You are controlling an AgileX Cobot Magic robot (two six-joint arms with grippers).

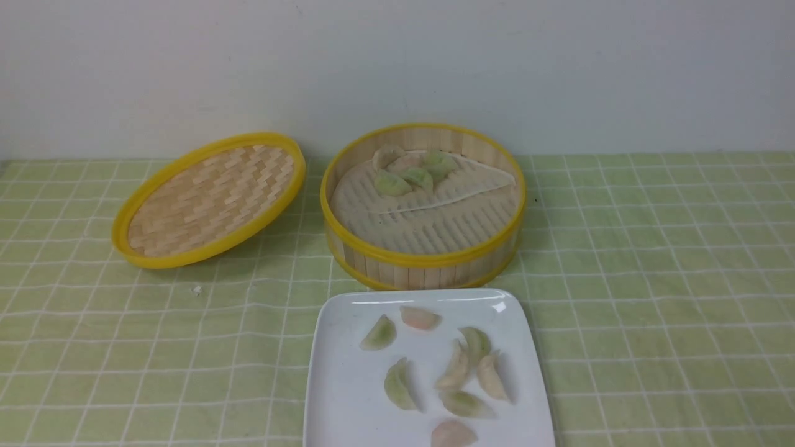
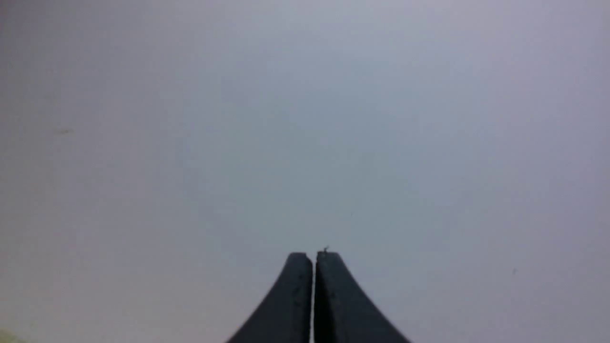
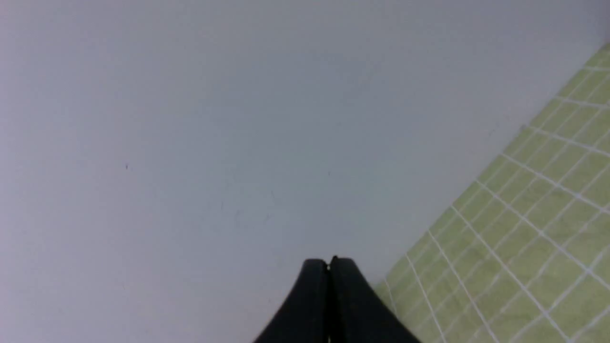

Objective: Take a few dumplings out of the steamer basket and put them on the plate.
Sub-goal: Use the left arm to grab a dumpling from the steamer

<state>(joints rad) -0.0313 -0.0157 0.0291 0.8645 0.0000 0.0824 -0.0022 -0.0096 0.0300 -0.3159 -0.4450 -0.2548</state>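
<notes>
The steamer basket point(image 1: 422, 261) stands at the middle back of the table, with several dumplings point(image 1: 407, 171) clustered at its far side on the whitish liner. The white square plate point(image 1: 338, 397) lies just in front of it and holds several dumplings point(image 1: 456, 372), green, pink and cream. Neither arm shows in the front view. My left gripper point(image 2: 313, 255) is shut and empty, facing a blank grey wall. My right gripper point(image 3: 329, 260) is shut and empty, facing the wall with a strip of tablecloth beside it.
The shallow woven lid point(image 1: 208, 198) lies tilted to the left of the basket. A green checked tablecloth point(image 1: 652, 279) covers the table and also shows in the right wrist view point(image 3: 524, 247). A grey wall point(image 1: 397, 62) stands close behind.
</notes>
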